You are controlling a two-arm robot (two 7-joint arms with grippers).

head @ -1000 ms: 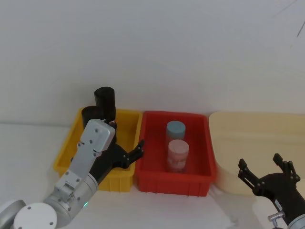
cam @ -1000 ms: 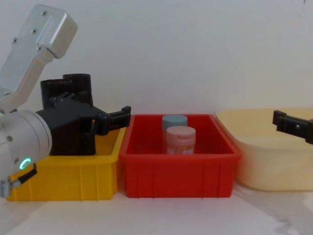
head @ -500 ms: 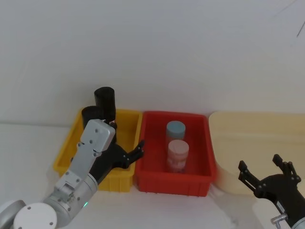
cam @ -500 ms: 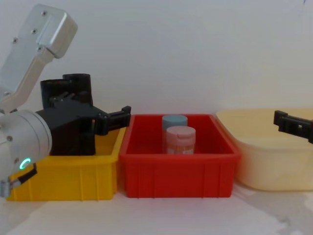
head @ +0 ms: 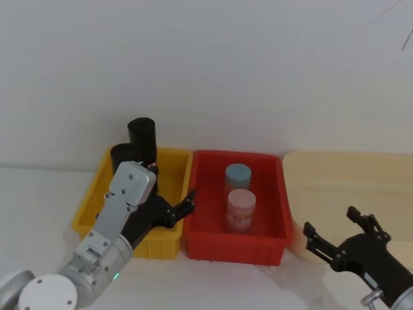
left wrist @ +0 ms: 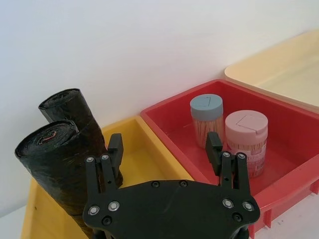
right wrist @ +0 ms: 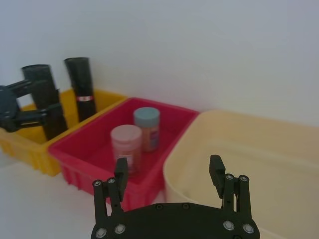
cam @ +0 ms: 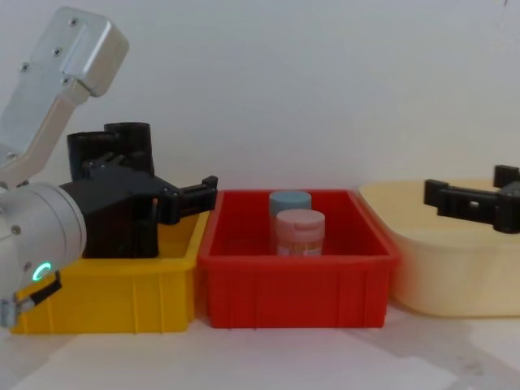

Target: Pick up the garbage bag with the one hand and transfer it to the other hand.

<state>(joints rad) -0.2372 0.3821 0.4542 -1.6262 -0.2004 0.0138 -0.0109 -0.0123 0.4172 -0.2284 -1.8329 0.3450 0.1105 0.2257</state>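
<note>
I counted three containers in a row on the white table (cam: 284, 357): a yellow bin (cam: 106, 301) at the left, a red bin (cam: 296, 296) in the middle and a cream tub (cam: 443, 276) at the right.

The yellow bin held two black rolls, both upright at its far left. The garbage bag (left wrist: 60, 174), the plain roll, stood nearer. The second roll (right wrist: 80, 79), marked with a red band, stood just behind it toward the wall.

The red bin held two jars: a blue-lidded jar (head: 237, 175) farther back and a pink-lidded jar (head: 241, 205) just in front of it.

The left gripper (left wrist: 164, 144), on the arm with the green ring light (cam: 41, 270), hung over the right part of the yellow bin, close to the red bin's left rim. Its two fingers were spread wide and held nothing. The garbage bag stood just beside one finger, outside the gap; I could not tell whether they touched.

The right gripper (head: 330, 221) hung at the near left corner of the cream tub, well apart from the garbage bag. Its two fingers were likewise spread wide and empty.
</note>
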